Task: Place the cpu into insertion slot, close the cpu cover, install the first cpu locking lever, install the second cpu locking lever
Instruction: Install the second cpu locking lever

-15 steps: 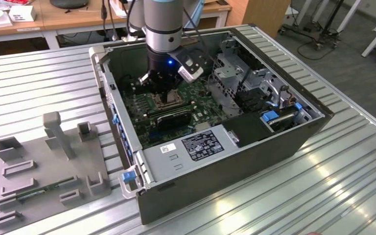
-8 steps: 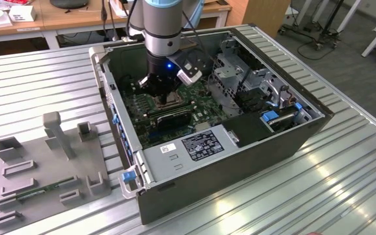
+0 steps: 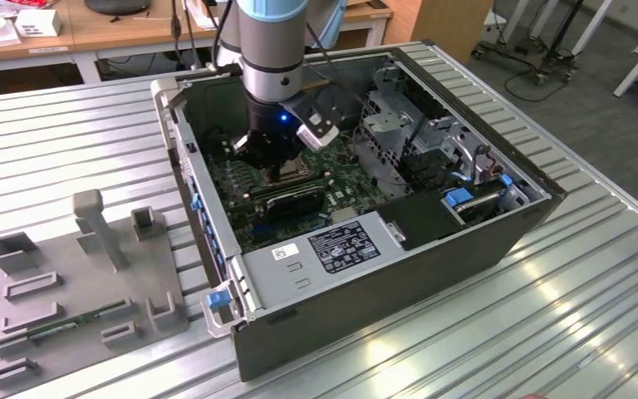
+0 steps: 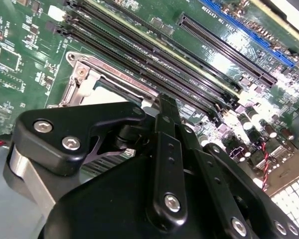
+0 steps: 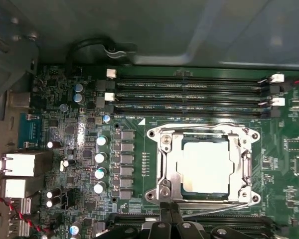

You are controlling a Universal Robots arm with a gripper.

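Already you have the small flat square cpu with its silvery-tan metal top seated in the square dark insertion slot on the green circuit board, and the thin silver metal cpu cover with its square window lies flat over it, framing the chip so that the lid presses its edges while the middle stays bare. Thin wire levers run along the slot's sides; whether either is latched you cannot judge from here. Your black gripper hangs low over the board just beside the slot, its jaws drawn narrow with nothing between them, a pose that suits pushing a thin lever better than gripping a part. In the exterior view the arm reaches straight down into the open dark grey computer case, which lies on its side so the board faces up to you. That case rests on a ribbed silver metal worktop; a grey moulded parts fixture sits near the case toward the exterior view's left, and wooden desks stand behind it
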